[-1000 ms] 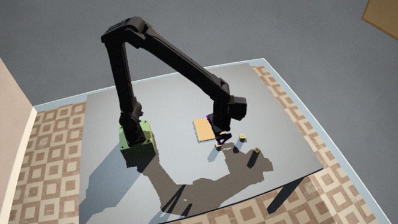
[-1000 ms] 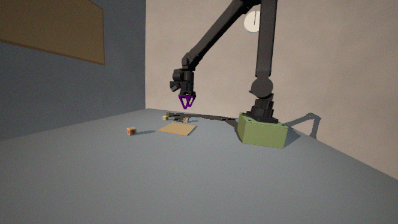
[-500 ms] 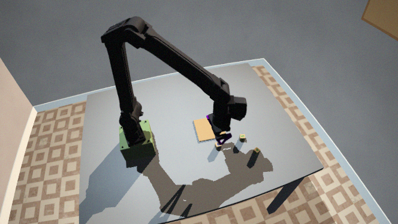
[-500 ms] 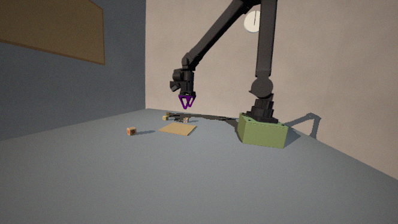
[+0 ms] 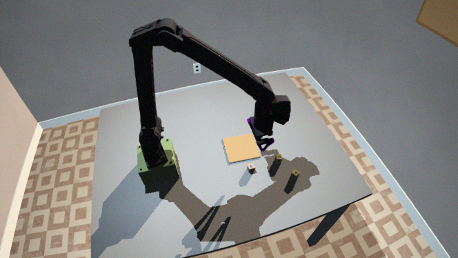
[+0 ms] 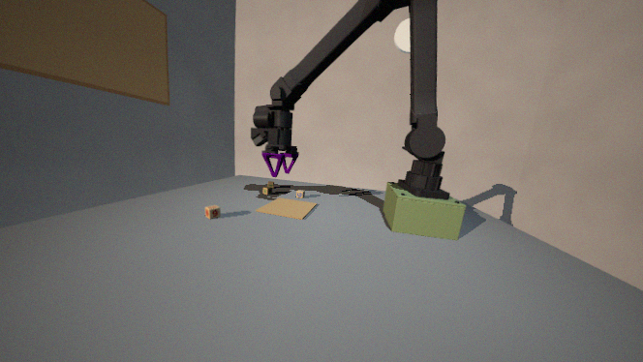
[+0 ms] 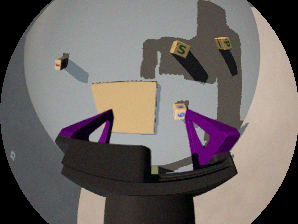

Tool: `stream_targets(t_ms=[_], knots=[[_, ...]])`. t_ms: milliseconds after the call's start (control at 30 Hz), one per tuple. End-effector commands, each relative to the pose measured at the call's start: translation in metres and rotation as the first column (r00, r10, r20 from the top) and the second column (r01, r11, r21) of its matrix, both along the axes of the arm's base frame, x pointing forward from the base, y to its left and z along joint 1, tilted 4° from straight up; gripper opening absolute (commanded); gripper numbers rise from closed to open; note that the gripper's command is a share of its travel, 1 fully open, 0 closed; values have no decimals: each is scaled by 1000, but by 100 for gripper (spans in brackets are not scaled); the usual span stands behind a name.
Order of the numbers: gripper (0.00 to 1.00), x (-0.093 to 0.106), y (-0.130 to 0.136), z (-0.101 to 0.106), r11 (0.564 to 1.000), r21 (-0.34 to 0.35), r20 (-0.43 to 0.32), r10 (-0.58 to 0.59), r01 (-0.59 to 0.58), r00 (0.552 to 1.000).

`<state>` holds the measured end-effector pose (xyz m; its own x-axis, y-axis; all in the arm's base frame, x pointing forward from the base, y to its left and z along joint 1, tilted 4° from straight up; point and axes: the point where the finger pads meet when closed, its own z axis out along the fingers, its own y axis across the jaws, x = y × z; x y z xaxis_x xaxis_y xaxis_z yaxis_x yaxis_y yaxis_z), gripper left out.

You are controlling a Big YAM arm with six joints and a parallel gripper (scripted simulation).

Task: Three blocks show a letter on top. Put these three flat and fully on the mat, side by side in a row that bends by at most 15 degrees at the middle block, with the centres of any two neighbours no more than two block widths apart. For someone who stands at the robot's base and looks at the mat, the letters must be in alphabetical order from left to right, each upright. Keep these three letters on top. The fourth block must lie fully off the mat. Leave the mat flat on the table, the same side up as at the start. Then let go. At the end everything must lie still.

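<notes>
Top: high, close oblique look down; base (image 5: 175, 165) at left, mat (image 5: 241, 148) (image 6: 287, 208) (image 7: 125, 107) mid-frame. Exterior: low, farther off, across table (image 5: 193, 131) (image 6: 310, 290) (image 7: 195, 15), base (image 6: 426, 220) right. Wrist: on arm (image 5: 221, 65) (image 6: 334, 41), closest, facing down past gripper (image 5: 261, 141) (image 6: 281, 165) (image 7: 150, 116). Top and exterior share arm, mat.

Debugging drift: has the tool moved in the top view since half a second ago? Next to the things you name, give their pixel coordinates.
Yes. The black tool with purple fingers (image 5: 260, 142) (image 6: 281, 173) moved up and right in the picture, off the tan square mat's (image 5: 241, 148) (image 6: 287, 208) (image 7: 127, 102) lower-right corner.
</notes>
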<state>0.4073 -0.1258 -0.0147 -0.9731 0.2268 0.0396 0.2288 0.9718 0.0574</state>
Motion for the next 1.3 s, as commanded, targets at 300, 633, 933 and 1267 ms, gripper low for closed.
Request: stream_targets(t_ms=[300, 633, 933, 1267], knots=[[100, 128, 125, 20, 951, -12, 25, -310, 310, 950], [58, 158, 173, 43, 912, 14, 57, -411, 411, 910], [58, 155, 187, 35, 921, 9, 42, -389, 389, 920], [58, 156, 174, 35, 912, 9, 42, -409, 409, 911]])
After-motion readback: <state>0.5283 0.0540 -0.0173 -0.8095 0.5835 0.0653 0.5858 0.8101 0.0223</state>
